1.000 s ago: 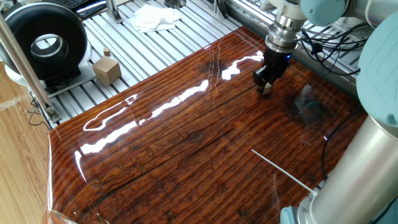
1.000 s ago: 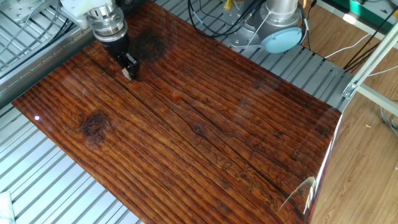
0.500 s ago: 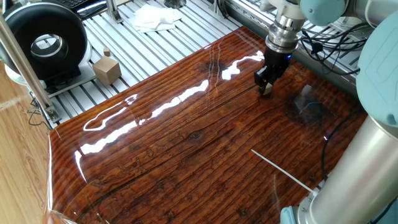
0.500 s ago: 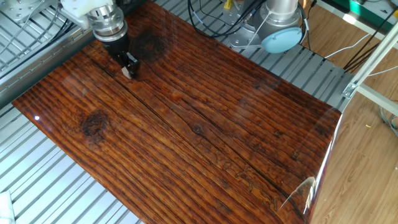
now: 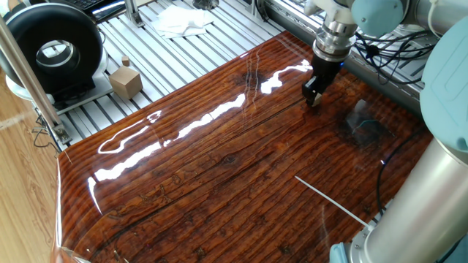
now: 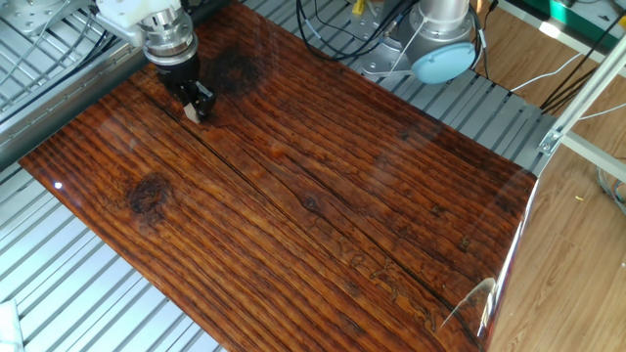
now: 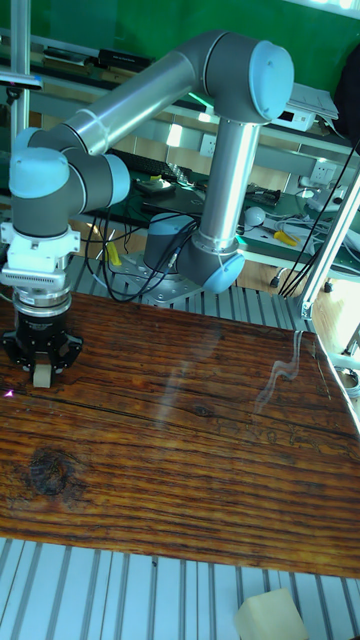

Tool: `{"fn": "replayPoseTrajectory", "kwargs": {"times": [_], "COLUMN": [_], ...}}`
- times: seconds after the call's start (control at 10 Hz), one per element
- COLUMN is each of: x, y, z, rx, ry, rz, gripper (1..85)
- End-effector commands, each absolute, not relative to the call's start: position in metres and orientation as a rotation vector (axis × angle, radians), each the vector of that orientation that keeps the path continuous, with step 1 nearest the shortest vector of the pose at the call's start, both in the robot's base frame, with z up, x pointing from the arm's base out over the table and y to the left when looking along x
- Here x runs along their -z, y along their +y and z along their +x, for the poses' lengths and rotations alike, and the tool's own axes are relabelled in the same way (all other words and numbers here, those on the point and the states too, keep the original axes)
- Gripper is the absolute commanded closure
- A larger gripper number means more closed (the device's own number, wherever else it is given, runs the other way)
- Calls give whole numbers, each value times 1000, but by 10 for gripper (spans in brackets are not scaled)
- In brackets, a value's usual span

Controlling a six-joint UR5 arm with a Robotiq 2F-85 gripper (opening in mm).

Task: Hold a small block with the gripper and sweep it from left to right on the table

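Observation:
The gripper (image 5: 314,97) (image 6: 196,106) (image 7: 42,372) points down at the far side of the table (image 5: 219,175) (image 6: 323,196) (image 7: 180,450), shut on the small block (image 7: 42,377) (image 6: 192,113) (image 5: 316,101). The pale tan cube shows between the black fingertips, right at the glossy board's surface. In the tall fixed view it sits near the board's left end.
On the slatted aluminium frame stand a larger tan cube with another small block beside it, a black round device (image 5: 53,51) and a white cloth (image 5: 181,20). Cables (image 6: 362,39) and the arm's base (image 6: 440,39) lie past the board's far edge. The same larger cube shows at the near frame in the tall view.
The gripper, still shut on the small block, has shifted slightly along the board toward its far edge; nothing else moved.

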State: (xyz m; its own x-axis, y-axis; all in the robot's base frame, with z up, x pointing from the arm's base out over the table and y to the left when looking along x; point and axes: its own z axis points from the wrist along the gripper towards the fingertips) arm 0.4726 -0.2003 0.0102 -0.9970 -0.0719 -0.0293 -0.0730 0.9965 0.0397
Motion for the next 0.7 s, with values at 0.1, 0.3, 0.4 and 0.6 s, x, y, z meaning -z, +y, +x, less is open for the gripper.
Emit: {"fn": "replayPoseTrajectory", "kwargs": {"times": [0.1,0.3,0.4,0.6], "x": [-11,-11,-11,-11], "y": [-204,-206,-208,-208], "z": [478,472,470,465], "rx": [-48,-35,-24,-26], "ry": [3090,3112,3119,3141], "rz": [-152,-142,-130,-83], "gripper": [847,847,847,847]}}
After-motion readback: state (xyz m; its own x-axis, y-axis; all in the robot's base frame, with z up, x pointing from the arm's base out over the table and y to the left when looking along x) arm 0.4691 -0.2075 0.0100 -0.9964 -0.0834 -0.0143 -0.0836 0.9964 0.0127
